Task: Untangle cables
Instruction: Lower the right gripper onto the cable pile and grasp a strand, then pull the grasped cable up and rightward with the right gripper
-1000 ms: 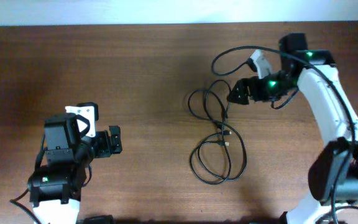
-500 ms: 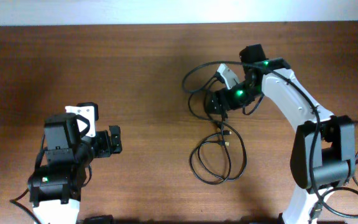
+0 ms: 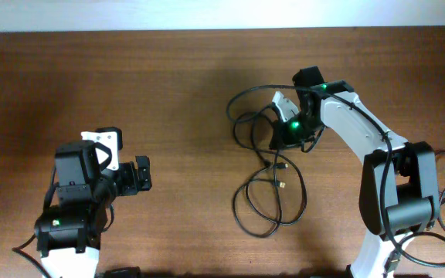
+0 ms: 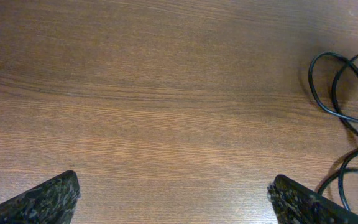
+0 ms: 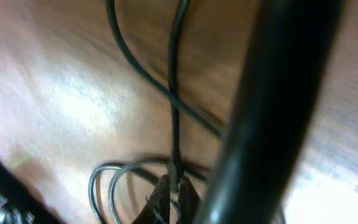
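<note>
The cables (image 3: pixel 305 198) lie as thin black loops at the table's middle right, with small plug ends (image 3: pixel 280 164) between an upper and a lower loop. My right gripper (image 3: pixel 279 139) sits over the upper loop. In the right wrist view its jaws (image 5: pixel 174 191) are shut on one thin black cable strand (image 5: pixel 171 87), which runs up from the fingertips. Far to the left, my left gripper (image 3: pixel 142 174) stands open over bare wood. Its fingertips (image 4: pixel 53 198) show at the bottom corners of the left wrist view, and the cable loops (image 4: pixel 310 78) lie at that view's right edge.
A thicker black wire (image 3: pixel 246 94) fixed to the right arm arcs over the table left of that arm. It fills the foreground of the right wrist view (image 5: pixel 272 112). The table's far edge (image 3: pixel 207 31) meets a white wall.
The right arm swung left over the cable loops and its jaws closed on a strand. The loops shifted a little. The left arm has not moved.
</note>
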`<state>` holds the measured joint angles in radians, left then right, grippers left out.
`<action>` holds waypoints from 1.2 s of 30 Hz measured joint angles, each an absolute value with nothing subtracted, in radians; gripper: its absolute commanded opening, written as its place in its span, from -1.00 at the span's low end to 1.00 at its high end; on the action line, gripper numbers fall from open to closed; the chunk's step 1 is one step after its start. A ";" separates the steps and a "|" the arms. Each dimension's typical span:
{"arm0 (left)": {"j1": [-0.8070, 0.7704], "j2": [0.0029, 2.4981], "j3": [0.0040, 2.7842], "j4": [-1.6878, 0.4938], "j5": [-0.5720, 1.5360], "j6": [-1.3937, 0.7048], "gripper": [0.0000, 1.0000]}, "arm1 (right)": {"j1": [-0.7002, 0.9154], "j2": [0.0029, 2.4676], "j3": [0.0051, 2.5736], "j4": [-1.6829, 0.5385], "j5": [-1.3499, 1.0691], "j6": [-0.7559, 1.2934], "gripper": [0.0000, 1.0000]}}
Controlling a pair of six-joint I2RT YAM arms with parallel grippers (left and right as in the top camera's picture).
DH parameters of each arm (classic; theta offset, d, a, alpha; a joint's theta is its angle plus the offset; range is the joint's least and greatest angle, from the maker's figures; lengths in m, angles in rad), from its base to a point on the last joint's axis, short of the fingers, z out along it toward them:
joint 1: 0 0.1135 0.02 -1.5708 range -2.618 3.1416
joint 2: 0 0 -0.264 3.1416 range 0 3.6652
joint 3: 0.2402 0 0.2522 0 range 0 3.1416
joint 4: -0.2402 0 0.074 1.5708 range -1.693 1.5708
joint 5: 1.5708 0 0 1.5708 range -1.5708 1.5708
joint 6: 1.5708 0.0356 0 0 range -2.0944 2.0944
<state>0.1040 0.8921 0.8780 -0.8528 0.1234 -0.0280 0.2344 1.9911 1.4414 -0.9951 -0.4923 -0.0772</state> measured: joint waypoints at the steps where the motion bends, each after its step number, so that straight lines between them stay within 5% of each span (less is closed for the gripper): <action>1: 0.104 0.892 0.878 -0.853 0.123 -0.028 0.98 | 0.234 1.991 1.443 -1.016 -0.490 -0.075 -0.92; 19: 0.104 0.892 0.878 -0.852 0.124 -0.028 0.98 | 0.234 1.620 1.764 -1.179 -0.470 -0.074 -0.92; 36: 0.104 0.892 0.878 -0.852 0.124 -0.028 0.98 | 0.234 1.304 1.784 -1.053 -0.134 -0.075 -0.92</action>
<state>0.1040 0.8921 0.8780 -0.8524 0.1238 -0.0280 0.2344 1.3045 1.7844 -1.0531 -0.1345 -0.0750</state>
